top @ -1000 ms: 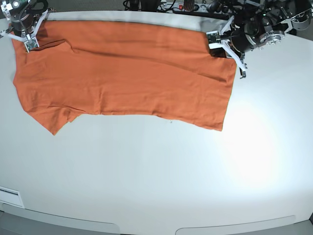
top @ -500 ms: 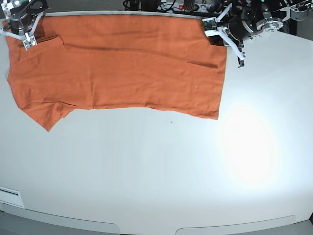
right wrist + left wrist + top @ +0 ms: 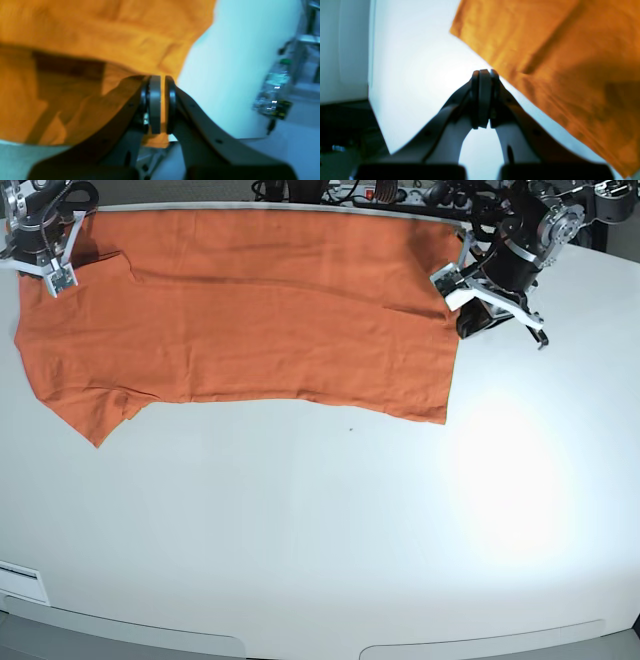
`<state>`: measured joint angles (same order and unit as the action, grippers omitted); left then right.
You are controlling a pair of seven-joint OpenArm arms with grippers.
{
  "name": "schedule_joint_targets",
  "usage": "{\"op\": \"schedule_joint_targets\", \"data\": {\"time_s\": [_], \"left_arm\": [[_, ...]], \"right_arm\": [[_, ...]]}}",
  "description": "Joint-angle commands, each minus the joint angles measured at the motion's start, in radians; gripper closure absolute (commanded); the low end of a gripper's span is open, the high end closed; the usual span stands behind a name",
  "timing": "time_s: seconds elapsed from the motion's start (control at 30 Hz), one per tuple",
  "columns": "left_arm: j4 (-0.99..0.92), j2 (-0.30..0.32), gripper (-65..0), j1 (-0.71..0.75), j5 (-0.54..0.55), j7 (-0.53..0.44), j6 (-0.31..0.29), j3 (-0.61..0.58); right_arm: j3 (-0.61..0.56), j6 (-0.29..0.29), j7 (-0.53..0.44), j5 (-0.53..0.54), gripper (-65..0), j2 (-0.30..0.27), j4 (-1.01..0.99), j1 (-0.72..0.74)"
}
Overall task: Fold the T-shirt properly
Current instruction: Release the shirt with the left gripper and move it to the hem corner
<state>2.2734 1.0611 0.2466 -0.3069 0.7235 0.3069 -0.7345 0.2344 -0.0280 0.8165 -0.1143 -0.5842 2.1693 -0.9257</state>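
The orange T-shirt (image 3: 250,310) lies spread flat along the back of the white table (image 3: 320,530), one sleeve pointing to the front left. My left gripper (image 3: 472,320) hangs just off the shirt's right edge. In the left wrist view it (image 3: 483,72) is shut with nothing between its pads, and the cloth (image 3: 570,62) lies beside it, apart. My right gripper (image 3: 58,278) hangs above the shirt's back left corner. Seen from the right wrist, its jaws (image 3: 162,80) stand a narrow slit apart over the orange fabric (image 3: 75,30), which shows through the slit.
Cables and gear (image 3: 370,192) line the table's back edge. A plastic bottle (image 3: 272,95) stands off the table beyond the right gripper. A bright glare patch (image 3: 510,470) lies on the table at the right, and a white label (image 3: 20,580) at the front left.
The shirt slid toward the table's back edge and flattened. My left gripper let go of the right edge and moved off it. The right gripper's jaws parted slightly.
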Motion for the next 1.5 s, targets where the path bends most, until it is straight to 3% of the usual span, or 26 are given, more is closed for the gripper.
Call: {"op": "schedule_joint_targets", "data": {"time_s": [0.0,0.17,0.3,0.47,0.6,0.67,0.83,0.87,0.97,1.0,1.07,1.47], "left_arm": [[0.018,0.016,0.0,-0.006,-0.005,-0.018,0.024,0.031],[0.008,0.016,0.0,-0.007,0.065,-0.035,0.0,0.179],[-0.042,-0.014,0.0,-0.01,0.215,-0.103,-0.035,0.358],[-0.224,-0.139,0.0,-0.071,0.546,-0.176,-0.216,0.574],[-0.444,-0.262,0.0,-0.156,0.845,-0.18,-0.476,0.674],[-0.554,-0.314,0.0,-0.2,0.965,-0.175,-0.568,0.705],[-0.756,-0.391,0.0,-0.28,1.131,-0.124,-0.581,0.742],[-0.778,-0.399,-3.9,-0.288,1.15,-0.112,-0.583,0.742],[-0.816,-0.423,-28.3,-0.306,1.202,-0.051,-0.636,0.742],[-0.826,-0.433,-32.2,-0.312,1.222,-0.023,-0.661,0.741],[-0.841,-0.45,-32.5,-0.323,1.262,0.021,-0.686,0.737],[-0.978,-0.524,-32.4,-0.343,1.347,0.074,-0.783,0.66]], "right_arm": [[0.009,0.018,-0.009,-0.021,-6.2,-0.012,0.029,-0.008],[0.009,0.038,-0.012,-0.021,-6.2,-0.012,0.064,-0.008],[0.009,0.04,-0.02,-0.021,-6.2,-0.012,0.065,-0.008],[0.009,0.04,-0.031,-0.021,-6.2,-0.012,0.065,-0.008],[0.009,0.04,-0.038,-0.021,-6.2,-0.012,0.065,-0.008],[0.009,0.04,-0.038,-0.02,-6.2,-0.012,0.065,-0.007],[0.009,0.04,-0.038,-0.015,-6.2,-0.012,0.065,-0.008],[0.009,0.04,-0.038,-0.014,-6.2,-0.012,0.065,-0.008],[0.009,0.04,-0.038,-0.014,-6.2,-0.011,0.065,-0.007],[0.009,0.04,-0.038,-0.014,-6.2,-0.011,0.065,-0.007],[0.009,0.04,-0.038,-0.014,-6.2,-0.011,0.065,-0.007],[0.009,0.047,-0.057,-0.014,-6.2,-0.011,0.065,-0.005]]}}
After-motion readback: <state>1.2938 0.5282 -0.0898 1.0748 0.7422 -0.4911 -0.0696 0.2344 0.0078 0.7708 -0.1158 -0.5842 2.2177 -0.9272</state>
